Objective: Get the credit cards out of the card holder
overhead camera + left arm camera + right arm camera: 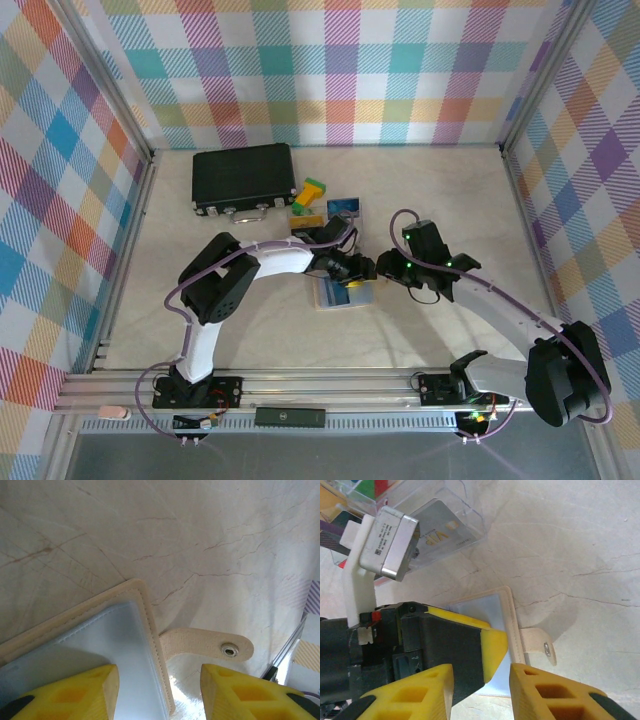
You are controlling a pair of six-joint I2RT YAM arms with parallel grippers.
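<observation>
Plaid walls in pastel checks enclose a pale marble-patterned table (470, 200), where a black case (243, 177) and green and yellow blocks (310, 197) sit toward the back. The card holder (110, 640) lies flat near the middle of the table, a cream-edged sleeve with a pale blue-grey window, its snap strap (207, 648) sticking out to one side. The left gripper (160, 695) hangs over the holder's strap-side edge with its yellow fingers (100, 692) parted and nothing between them. The right gripper (482, 695) faces it from just beside, jaws likewise apart and empty, with one left finger in front of them. Whether any fingertip touches the sleeve cannot be told. A silvery credit card (442, 527) marked VIP lies in a clear tray (470, 510) beyond the holder.
</observation>
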